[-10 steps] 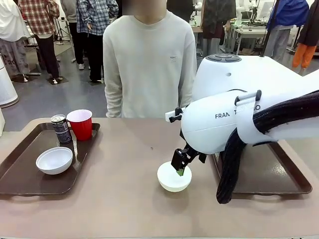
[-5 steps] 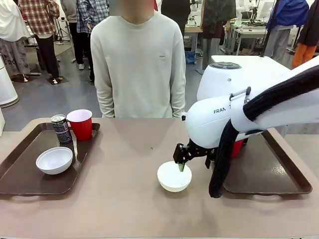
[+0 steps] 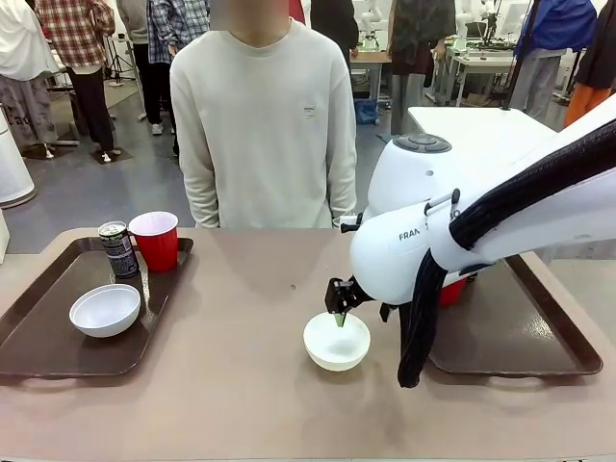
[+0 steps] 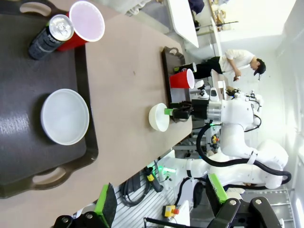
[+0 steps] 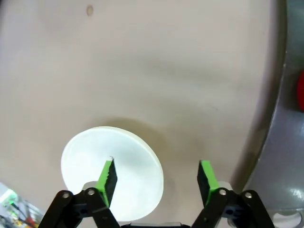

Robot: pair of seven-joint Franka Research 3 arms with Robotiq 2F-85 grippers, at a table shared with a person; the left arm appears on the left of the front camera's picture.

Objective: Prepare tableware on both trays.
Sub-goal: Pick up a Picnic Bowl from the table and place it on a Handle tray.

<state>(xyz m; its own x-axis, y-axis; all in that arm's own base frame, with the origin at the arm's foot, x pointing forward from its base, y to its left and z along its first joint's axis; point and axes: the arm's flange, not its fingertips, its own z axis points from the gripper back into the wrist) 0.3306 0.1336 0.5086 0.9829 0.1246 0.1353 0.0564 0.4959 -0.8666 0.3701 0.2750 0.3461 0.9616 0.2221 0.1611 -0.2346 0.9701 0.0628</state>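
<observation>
The table [image 3: 241, 375] fills the lower half of the front view, with a person in a pale sweater [image 3: 265, 125] standing behind it at top centre. The left tray [image 3: 29, 346] lies at the lower left of that frame and the right tray [image 3: 558, 337] at the lower right, partly behind the arm. The right arm [image 3: 404, 250] comes in from the right edge and bends down toward the centre of the table.

The middle bowl [image 3: 337, 342] sits on the bare table just below centre, between the trays and on neither. The left bowl [image 3: 105, 310] rests on the near part of the left tray. The left cup [image 3: 155, 241] stands upright at that tray's far corner, with the left can [image 3: 118, 250] just beside it on its left.

In the left wrist view the right cup [image 4: 183, 78] stands on the far tray right of centre, with the right can [image 4: 187, 67] close above it.

The right jaws stand wide open at the middle bowl's rim: in the right wrist view one green pad [image 5: 108, 173] hangs over the bowl's inside, and the other pad [image 5: 205, 173] is outside it over the table.

The left jaws are wide open and hold nothing, their pads [image 4: 105, 204] at the bottom edge of the left wrist view.
</observation>
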